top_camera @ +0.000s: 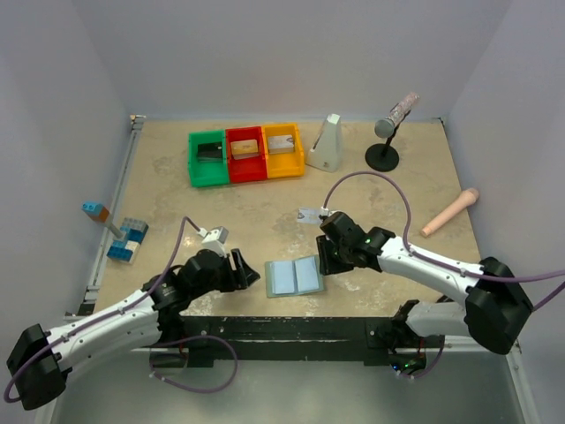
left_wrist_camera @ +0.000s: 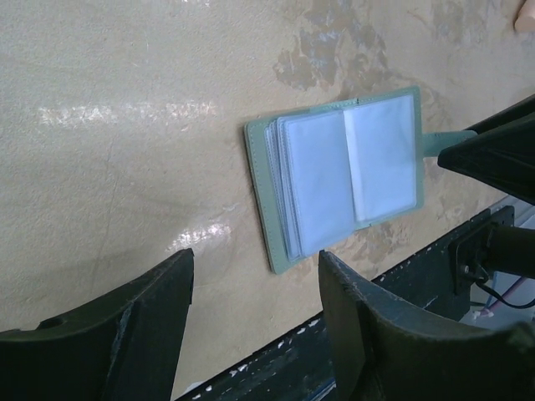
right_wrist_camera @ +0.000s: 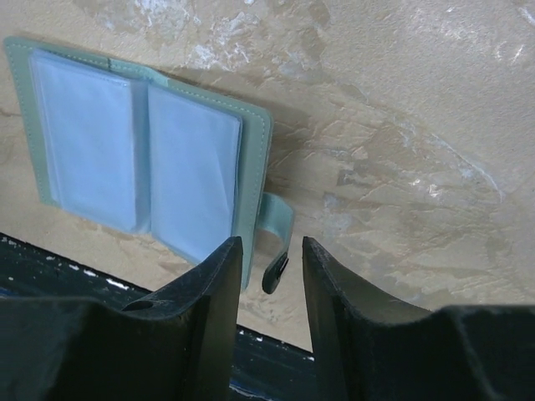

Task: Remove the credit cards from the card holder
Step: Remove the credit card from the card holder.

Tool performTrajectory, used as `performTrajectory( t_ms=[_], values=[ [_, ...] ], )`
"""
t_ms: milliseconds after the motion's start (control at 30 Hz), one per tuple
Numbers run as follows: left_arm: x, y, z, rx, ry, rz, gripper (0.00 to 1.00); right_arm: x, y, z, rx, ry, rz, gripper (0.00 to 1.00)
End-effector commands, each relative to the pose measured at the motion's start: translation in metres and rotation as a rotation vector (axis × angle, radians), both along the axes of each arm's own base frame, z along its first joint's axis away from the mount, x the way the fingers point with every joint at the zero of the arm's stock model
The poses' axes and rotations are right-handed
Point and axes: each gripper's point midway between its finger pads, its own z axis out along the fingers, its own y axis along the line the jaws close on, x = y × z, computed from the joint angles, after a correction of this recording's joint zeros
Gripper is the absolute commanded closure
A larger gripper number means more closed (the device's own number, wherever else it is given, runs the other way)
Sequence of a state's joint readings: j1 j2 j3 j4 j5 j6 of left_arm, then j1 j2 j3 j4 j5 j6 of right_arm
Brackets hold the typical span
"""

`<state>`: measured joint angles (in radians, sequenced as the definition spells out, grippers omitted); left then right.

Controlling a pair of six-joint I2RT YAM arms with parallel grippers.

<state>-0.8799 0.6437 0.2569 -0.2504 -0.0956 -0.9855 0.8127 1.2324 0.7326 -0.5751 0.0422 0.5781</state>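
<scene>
Card holder (top_camera: 294, 276) lies open flat at the near edge of the table (top_camera: 397, 190), long axis left-right between the arms. Right gripper (right_wrist_camera: 272, 244) half-spread, straddling the snap tab (right_wrist_camera: 280, 219), no visible pinch, so it's nearer. Left gripper (left_wrist_camera: 257, 255) spread wide, empty, just off the opposite edge.

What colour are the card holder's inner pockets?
Pale blue pockets in the card holder, grey-green cover; clearest in the right wrist view.
</scene>
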Motion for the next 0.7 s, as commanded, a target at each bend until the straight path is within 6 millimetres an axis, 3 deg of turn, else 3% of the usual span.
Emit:
performTrajectory(
  t_ms=[0, 67, 200, 300, 667],
  values=[
    [0.012, -0.015, 0.024, -0.062, -0.063, -0.004, 0.35, 0.016, 0.009, 0.003, 0.015, -0.039, -0.060, 0.62],
    [0.013, -0.019, 0.026, -0.072, -0.065, -0.012, 0.35, 0.016, 0.009, 0.000, 0.002, -0.030, -0.058, 0.66],
    [0.015, -0.024, 0.027, -0.089, -0.058, -0.009, 0.37, 0.018, 0.009, 0.002, 0.002, -0.039, -0.058, 0.88],
    [0.017, -0.027, 0.031, -0.100, -0.065, -0.011, 0.37, 0.015, 0.013, 0.006, 0.043, -0.046, -0.046, 0.98],
    [0.021, -0.065, 0.041, -0.132, -0.021, -0.123, 0.38, -0.003, 0.024, 0.003, 0.164, -0.013, -0.067, 1.00]
  ],
)
